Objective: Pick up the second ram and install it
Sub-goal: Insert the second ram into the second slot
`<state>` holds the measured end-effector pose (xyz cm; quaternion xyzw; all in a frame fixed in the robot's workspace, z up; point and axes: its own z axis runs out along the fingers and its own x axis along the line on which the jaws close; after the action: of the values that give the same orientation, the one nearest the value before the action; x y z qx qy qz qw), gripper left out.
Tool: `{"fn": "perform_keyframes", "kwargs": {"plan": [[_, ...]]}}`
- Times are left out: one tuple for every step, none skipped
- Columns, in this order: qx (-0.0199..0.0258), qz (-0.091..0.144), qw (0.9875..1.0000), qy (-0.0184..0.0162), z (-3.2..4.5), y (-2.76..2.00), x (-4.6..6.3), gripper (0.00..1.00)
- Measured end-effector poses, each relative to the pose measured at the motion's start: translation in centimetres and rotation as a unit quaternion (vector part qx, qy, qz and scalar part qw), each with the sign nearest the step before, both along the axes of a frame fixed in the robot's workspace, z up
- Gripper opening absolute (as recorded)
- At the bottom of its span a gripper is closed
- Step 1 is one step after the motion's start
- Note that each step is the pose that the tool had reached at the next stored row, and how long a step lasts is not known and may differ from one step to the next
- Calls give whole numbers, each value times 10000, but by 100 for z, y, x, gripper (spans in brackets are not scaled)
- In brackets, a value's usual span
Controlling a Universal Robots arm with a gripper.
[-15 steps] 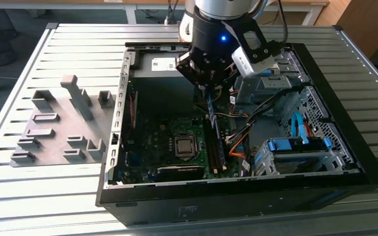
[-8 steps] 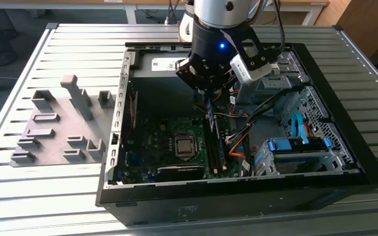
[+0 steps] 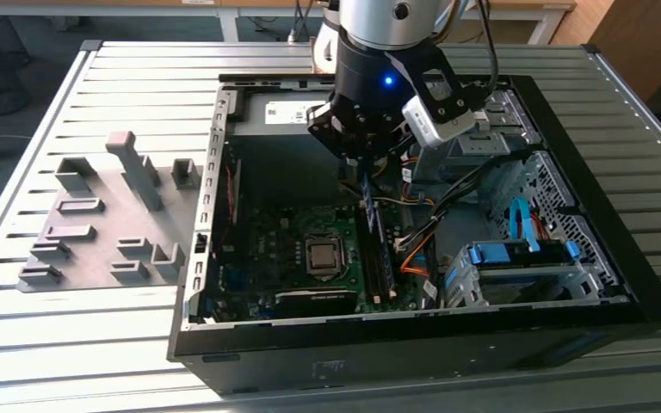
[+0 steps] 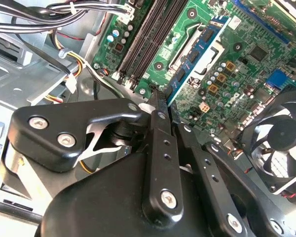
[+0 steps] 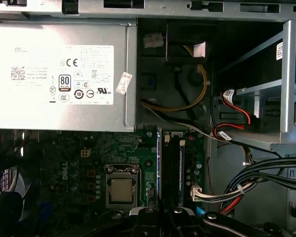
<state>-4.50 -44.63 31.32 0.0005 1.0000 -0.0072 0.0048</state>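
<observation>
Exterior view, working from its left. Grey fixture [image 3: 101,232] is sitting on the slatted table [image 3: 32,361], well apart from the claw, beside the open case [image 3: 423,344].

Arm [image 3: 394,26] is reaching down into the case; a blue light is glowing on its wrist. Claw [image 3: 365,159] is hanging over the board [image 3: 296,241], fingers pressed together and pinching the ram [image 3: 368,202], which is standing on edge under them, in line with the slots.

In the second wrist view the fingertips [image 4: 158,98] are gripping one end of the ram [image 4: 195,54]. Its dark chips are showing, and it is lying just beside the black slots [image 4: 148,37]. Cannot tell whether it is seated or just above a slot; the claw body is hiding that end. Fan [image 4: 281,143] is cut off at the frame edge.

In the first wrist view, the power supply [image 5: 59,74] is carrying a white label [image 5: 81,74] with print and approval marks, plus a small tilted sticker [image 5: 124,83]. The CPU socket [image 5: 122,190] is lying below it.

Toward the exterior view's right, the blue drive bay [image 3: 520,254] and cables [image 3: 423,232] are crowding the case; their routing is hard to make out.
</observation>
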Motion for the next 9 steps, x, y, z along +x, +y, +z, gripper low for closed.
{"fn": "perform_keyframes", "kwargs": {"plan": [[-3, 0, 10000, 0, 0, 0, 0, 14], [-5, 0, 10000, 0, 0, 0, 0, 14], [-6, 0, 10000, 0, 0, 0, 0, 14], [-8, 0, 10000, 0, 0, 0, 0, 14], [-10, 0, 10000, 0, 0, 0, 0, 14], [-12, 0, 10000, 0, 0, 0, 0, 14], [-15, 0, 10000, 0, 0, 0, 0, 14], [-17, 0, 10000, 0, 0, 0, 0, 14], [-29, 0, 10000, 0, 0, 0, 0, 14]]}}
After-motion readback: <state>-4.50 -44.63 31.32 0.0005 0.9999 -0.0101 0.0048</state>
